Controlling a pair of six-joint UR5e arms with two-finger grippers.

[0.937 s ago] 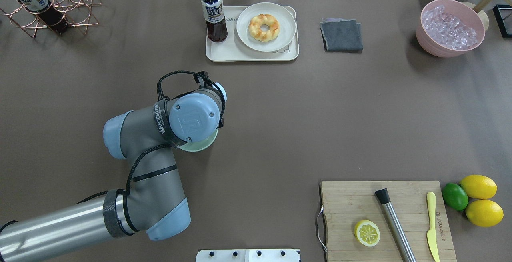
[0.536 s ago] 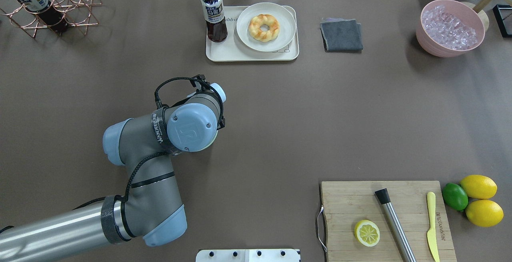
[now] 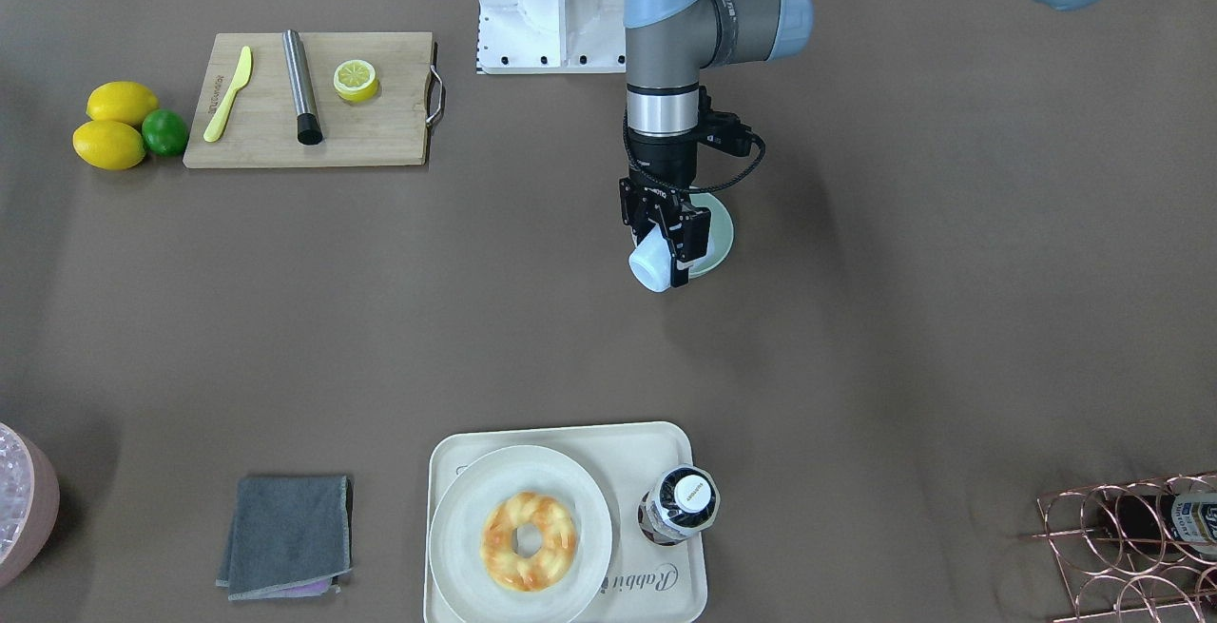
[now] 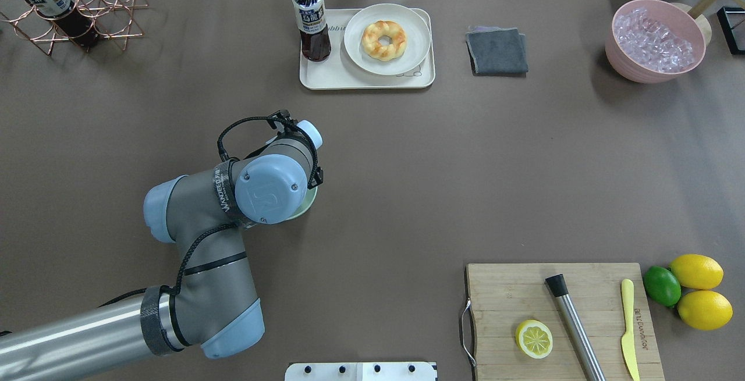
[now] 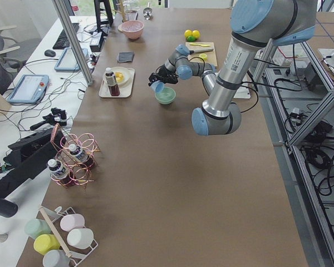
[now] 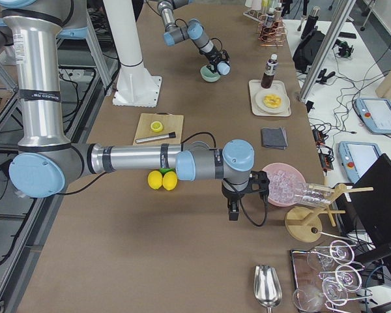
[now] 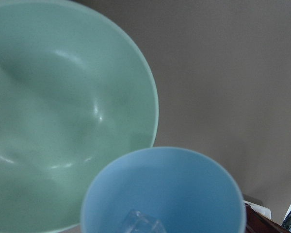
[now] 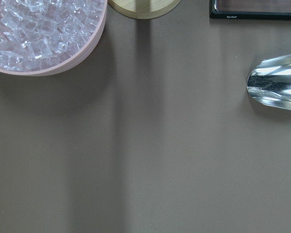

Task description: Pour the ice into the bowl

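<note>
My left gripper (image 3: 666,247) is shut on a light blue cup (image 3: 648,271) and holds it tipped on its side just above the far rim of the pale mint-green bowl (image 3: 720,235). In the overhead view the cup (image 4: 309,134) sticks out past the wrist, which hides most of the bowl (image 4: 308,205). In the left wrist view the cup's mouth (image 7: 184,184) faces the bowl (image 7: 63,111), and one clear ice cube (image 7: 140,224) lies inside the cup. The part of the bowl that shows holds no ice. My right gripper (image 6: 233,212) hangs beside the pink tub; I cannot tell its state.
A pink tub of ice (image 4: 657,41) stands far right, a grey cloth (image 4: 497,49) and a tray (image 4: 314,75) with a bottle and doughnut at the back. A cutting board (image 4: 506,294), lemons (image 4: 701,299) and a bottle rack (image 4: 70,9) sit at the edges. A metal scoop (image 8: 276,82) lies near my right wrist.
My left wrist has shifted left and turned, carrying the blue cup a little left. More of the bowl's rim now shows at the wrist's lower right.
</note>
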